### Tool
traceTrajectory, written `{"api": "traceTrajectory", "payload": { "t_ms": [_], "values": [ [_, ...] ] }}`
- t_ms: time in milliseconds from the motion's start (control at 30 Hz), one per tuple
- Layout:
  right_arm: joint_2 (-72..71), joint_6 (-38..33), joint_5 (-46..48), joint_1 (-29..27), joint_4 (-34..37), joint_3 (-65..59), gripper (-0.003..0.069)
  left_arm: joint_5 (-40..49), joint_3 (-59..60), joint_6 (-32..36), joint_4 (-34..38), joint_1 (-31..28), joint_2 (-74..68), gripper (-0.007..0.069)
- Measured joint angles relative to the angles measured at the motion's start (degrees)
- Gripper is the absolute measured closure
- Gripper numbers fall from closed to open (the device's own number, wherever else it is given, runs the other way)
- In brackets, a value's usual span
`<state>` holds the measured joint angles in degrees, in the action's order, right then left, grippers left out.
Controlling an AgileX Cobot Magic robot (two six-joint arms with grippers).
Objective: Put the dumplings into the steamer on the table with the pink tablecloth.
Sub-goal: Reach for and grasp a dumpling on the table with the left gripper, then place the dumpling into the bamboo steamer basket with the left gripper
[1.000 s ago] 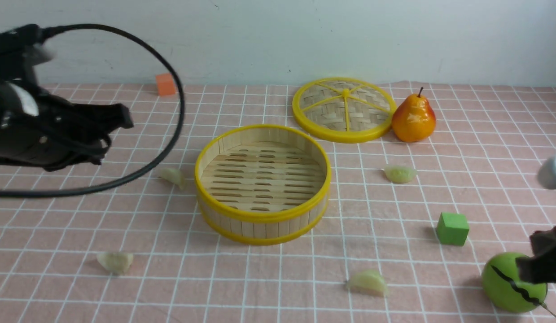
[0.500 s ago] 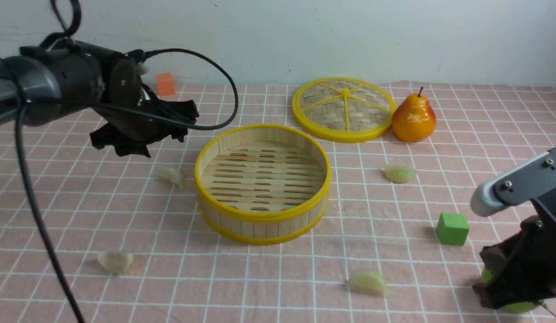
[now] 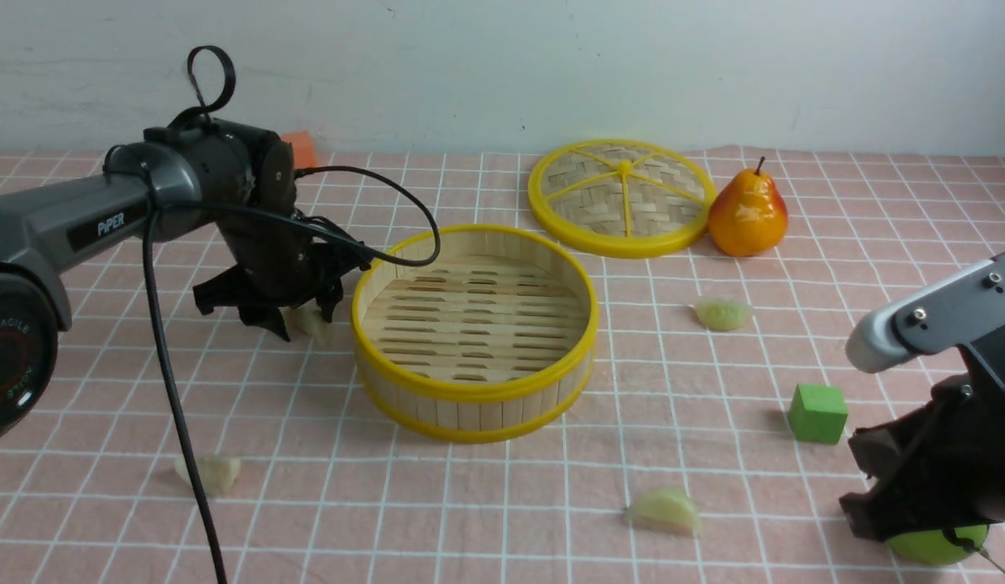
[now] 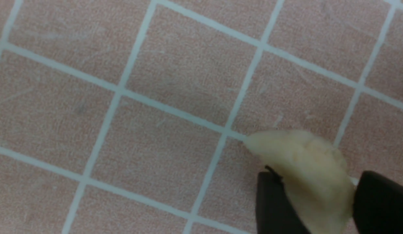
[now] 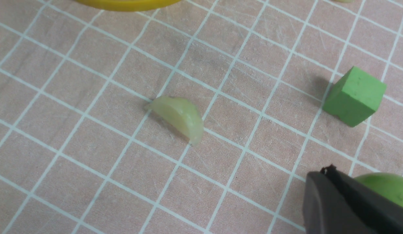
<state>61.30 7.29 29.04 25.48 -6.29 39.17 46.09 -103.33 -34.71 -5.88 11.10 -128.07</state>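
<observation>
**Left arm at first dumpling, grip unconfirmed**

Your left gripper (image 4: 313, 195) sits low at the tablecloth (image 3: 226, 381), one finger on each side of the cream dumpling (image 4: 302, 156), which lies just beside the steamer (image 3: 470, 397) on the robot's left. I can't tell if the fingers pinch it or only flank it.

Treat it as light, soft and probably slick. Grip across the fat belly, not the thin pleated edge or the tip, and squeeze gently.

The steamer is empty. The second cream dumpling (image 3: 210, 473), near green dumpling (image 3: 666, 511) and far green dumpling (image 3: 723, 315) lie loose on the cloth.

Your right gripper (image 3: 908, 487) hangs over the green ball (image 3: 936, 545) with nothing visibly held. It is shut.
</observation>
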Motion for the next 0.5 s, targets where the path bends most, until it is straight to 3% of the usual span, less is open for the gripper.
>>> {"api": "traceTrajectory", "payload": {
  "t_ms": [67, 100, 500],
  "values": [
    [0.0, 0.0, 0.0, 0.0, 0.27, 0.0, 0.0648, 0.06, -0.07, 1.37, 0.34, 0.0, 0.0, 0.0454],
    [0.0, 0.0, 0.0, 0.0, 0.26, 0.0, 0.0648, 0.06, -0.13, 1.7, 0.44, 0.0, 0.0, 0.0465],
    [-0.05, 0.0, -0.43, 0.0, 0.61, 0.0, 0.0641, 2.38, -0.08, 16.99, 10.05, 0.08, 9.68, 0.0468]
  ]
}}
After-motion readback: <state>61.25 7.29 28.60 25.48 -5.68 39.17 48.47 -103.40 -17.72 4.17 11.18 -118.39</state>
